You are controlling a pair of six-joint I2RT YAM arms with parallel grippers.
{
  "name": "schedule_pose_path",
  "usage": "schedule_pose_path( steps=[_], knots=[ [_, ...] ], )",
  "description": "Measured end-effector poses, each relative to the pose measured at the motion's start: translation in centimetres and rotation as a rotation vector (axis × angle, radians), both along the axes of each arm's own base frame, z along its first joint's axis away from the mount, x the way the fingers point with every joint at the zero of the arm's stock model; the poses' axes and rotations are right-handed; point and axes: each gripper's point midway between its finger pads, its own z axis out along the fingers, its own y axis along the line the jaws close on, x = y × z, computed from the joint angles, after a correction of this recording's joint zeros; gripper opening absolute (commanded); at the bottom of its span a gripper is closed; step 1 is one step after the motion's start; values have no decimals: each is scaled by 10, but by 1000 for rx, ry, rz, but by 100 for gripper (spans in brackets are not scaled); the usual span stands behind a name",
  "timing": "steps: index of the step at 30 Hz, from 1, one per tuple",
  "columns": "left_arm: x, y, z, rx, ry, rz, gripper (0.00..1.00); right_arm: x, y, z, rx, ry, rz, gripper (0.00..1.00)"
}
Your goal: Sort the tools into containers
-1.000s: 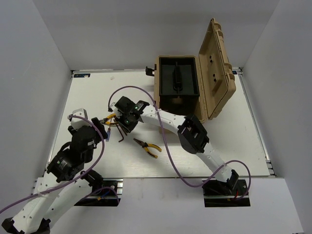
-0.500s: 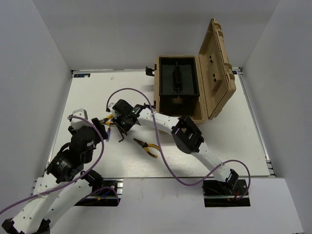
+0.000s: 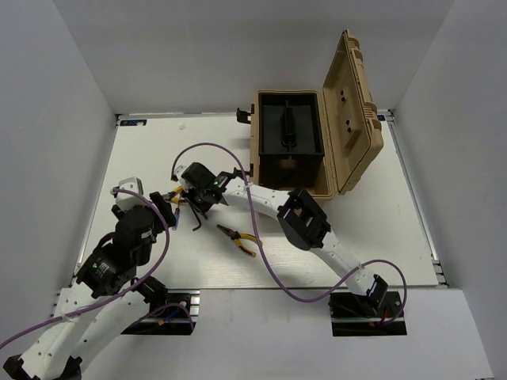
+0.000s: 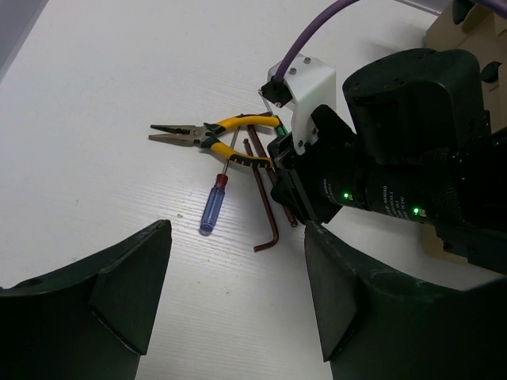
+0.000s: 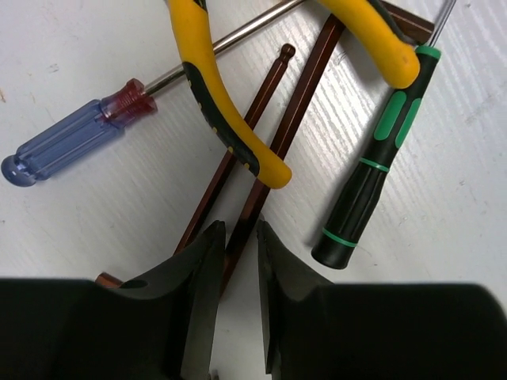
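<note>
**Tools [image 4: 230, 125] all on the desk [image 3: 380, 229], none boxed yet**

As far as I can judge, the sorting has barely begun. The box [image 3: 352, 119] stands open at the far side of the desk, lid up. I see no tool in its black tray [image 3: 269, 131], though the dark interior hides detail.

Everything I can find lies out on the desk, well apart from the box. One pliers [image 4: 207, 136], the hex keys [image 4: 265, 202], a blue screwdriver [image 4: 212, 207] and a green screwdriver [image 5: 368, 178] sit in a crossed heap left of centre. The second pliers [image 3: 240, 236] lies alone, nearer the arm bases.

My right pincer [image 5: 236, 231] is down on the heap. Its jaws are drawn to a narrow slit straddling the shaft of one hex key. I cannot tell whether they are pinching it or only bracketing it. That key lies flat on the desk, partly under a yellow pliers handle.

My left pincer [image 4: 238, 231] hangs beside the heap, spread wide and holding nothing.

So what I count as left is every tool: lift each one, carry it across and drop it in the box. The hex key looks like the first candidate. The overlapping handle may drag along when it comes up.
</note>
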Motion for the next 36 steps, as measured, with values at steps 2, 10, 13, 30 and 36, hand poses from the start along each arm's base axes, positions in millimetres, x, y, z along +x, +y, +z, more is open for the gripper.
schedule_pose_path(
  steps=[2,10,13,30,36],
  knots=[
    [0,0,0,-1,-2,0,78,2,1,-1,-4,-21,-7,26],
    [0,0,1,-2,-3,0,78,3,-3,-3,6,-61,-30,0],
    [0,0,2,-5,-7,0,78,3,-4,-3,15,-49,-39,0],
    [16,-36,-44,-29,176,-55,75,-25,-79,30,-102,145,-25,0],
    [6,-53,-107,-98,331,-70,74,-33,-79,71,-46,141,5,0]
  ],
)
